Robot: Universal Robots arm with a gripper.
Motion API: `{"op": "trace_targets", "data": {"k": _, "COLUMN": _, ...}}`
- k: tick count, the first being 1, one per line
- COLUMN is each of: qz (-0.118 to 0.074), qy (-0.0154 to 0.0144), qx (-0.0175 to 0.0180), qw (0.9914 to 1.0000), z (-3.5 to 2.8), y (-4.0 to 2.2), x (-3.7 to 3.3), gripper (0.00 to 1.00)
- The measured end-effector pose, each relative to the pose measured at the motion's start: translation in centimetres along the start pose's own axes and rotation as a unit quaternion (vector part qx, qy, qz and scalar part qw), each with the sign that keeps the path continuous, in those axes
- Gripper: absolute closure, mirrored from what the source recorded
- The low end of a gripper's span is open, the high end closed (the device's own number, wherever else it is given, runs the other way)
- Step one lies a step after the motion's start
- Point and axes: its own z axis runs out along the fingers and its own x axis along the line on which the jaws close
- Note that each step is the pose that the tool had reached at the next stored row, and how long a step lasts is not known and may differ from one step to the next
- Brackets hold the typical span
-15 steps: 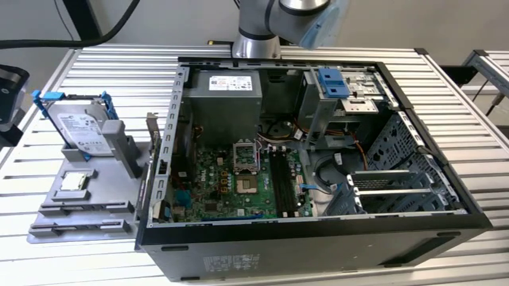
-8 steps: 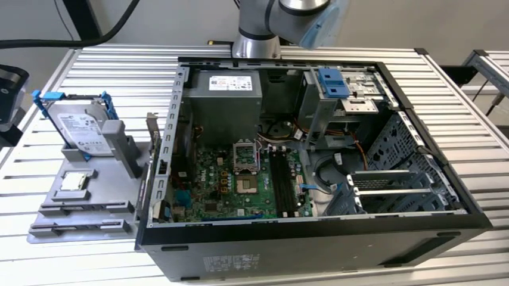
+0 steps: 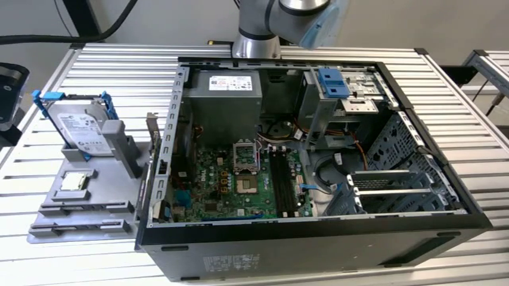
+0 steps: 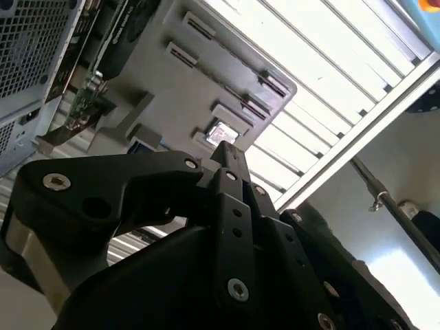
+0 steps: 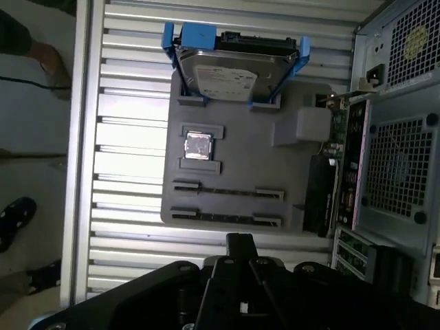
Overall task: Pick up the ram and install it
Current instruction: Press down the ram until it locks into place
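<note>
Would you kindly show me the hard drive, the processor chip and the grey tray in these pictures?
hard drive (image 5: 234, 75), first wrist view, middle of its labelled face.
processor chip (image 5: 199, 145), first wrist view, centre of its shiny top.
grey tray (image 5: 254, 161), first wrist view, bare surface beside the chip.

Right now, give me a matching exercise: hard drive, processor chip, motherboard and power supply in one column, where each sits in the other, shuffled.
Things:
1. hard drive
2. processor chip
3. motherboard
4. power supply

Places:
A. lying flat in a recess of the grey tray
B. green, on the floor of the open case
C. standing on edge in a blue bracket on the tray
D. inside the case, at the end by the arm

Pairs: 1-C, 2-A, 3-B, 4-D
</note>
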Motion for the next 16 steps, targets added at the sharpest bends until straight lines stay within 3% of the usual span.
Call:
{"op": "trace_targets", "data": {"k": 4, "qz": -0.036, "qy": 0.0019, "qx": -0.0010, "qw": 0.99933, "z": 0.00, "y": 0.00, "x": 0.00, "gripper": 1.00}}
{"op": "trace_targets", "data": {"k": 8, "qz": -0.073, "qy": 0.0037, "qx": -0.0021, "qw": 0.99735, "z": -0.01, "y": 0.00, "x": 0.00, "gripper": 1.00}}
{"op": "trace_targets", "data": {"k": 12, "qz": -0.109, "qy": 0.0055, "qx": -0.0031, "qw": 0.99406, "z": 0.00, "y": 0.00, "x": 0.00, "gripper": 1.00}}
{"op": "trace_targets", "data": {"k": 16, "qz": -0.145, "qy": 0.0073, "qx": -0.0042, "qw": 0.98934, "z": 0.00, "y": 0.00, "x": -0.01, "gripper": 1.00}}
